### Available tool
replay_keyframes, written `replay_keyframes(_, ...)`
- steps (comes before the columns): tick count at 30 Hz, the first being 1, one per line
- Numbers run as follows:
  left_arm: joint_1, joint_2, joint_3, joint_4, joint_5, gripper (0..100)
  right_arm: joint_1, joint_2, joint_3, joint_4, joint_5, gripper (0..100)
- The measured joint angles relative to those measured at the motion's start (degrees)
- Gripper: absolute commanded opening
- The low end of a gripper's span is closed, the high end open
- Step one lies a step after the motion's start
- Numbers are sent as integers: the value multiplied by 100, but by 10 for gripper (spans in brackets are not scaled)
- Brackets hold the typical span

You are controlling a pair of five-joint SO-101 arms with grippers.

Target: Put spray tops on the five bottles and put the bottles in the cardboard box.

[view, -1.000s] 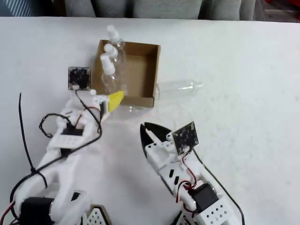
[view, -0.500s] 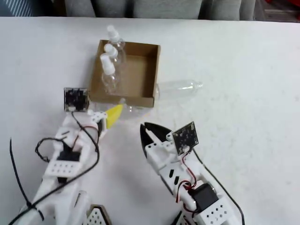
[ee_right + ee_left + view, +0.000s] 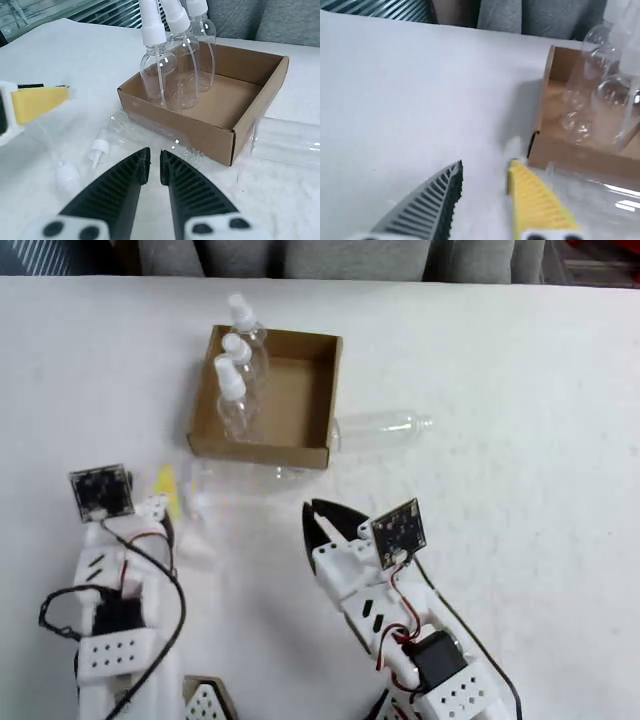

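You lose the caps of the standing bottles (image 3: 592,95) in the box (image 3: 565,152) past the left wrist view's edge. The right-hand bottle (image 3: 290,140) runs off the right wrist view. From above, the front bottle (image 3: 245,480) barely stands out from the desk (image 3: 520,390).

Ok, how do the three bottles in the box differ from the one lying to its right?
The three bottles stand upright inside the cardboard box; the lying bottle is on its side on the table, beside the box. The three bottles wear white spray tops; the lying bottle has a bare neck. All are clear plastic.
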Motion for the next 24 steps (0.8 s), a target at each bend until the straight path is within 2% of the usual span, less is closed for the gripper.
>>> replay_keyframes(8,-651,-1415,281,1371,9,46,-9,0,0,0,0,15)
replay_keyframes(13,-897,-1820,281,1943,9,46,-413,0,0,-132,0,15)
replay_keyframes(19,-905,-1864,281,2057,9,46,-519,501,9,-879,0,15)
replay_keyframes(24,-905,-1864,281,2057,9,47,-527,1978,-510,-1257,0,15)
